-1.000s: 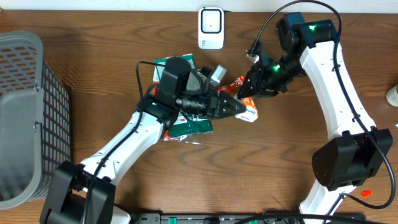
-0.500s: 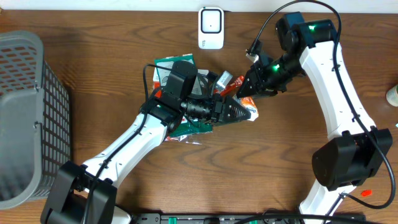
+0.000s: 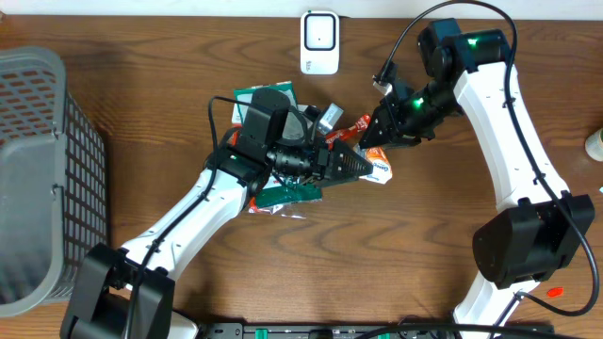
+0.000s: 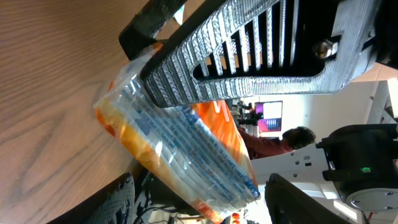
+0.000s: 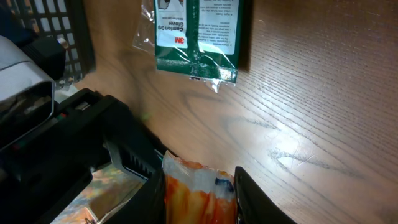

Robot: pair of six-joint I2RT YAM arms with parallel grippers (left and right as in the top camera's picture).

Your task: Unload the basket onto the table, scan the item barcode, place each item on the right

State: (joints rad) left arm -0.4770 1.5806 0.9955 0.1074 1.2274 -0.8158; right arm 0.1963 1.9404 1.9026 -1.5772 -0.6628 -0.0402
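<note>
The tabletop carries a wire basket far to the left of the left hand. A green 3M glove pack lies just behind that hand, partly under its wrist. The barcode scanner stands well beyond both hands. The right hand is pinched onto the orange pouch. The left hand's jaws stand apart around the pouch's other end, which rests against one finger only. The risk, as I judge it, is that on one narrow pinch the slick film could slip or twist, turning the barcode away from the scanner.
</note>
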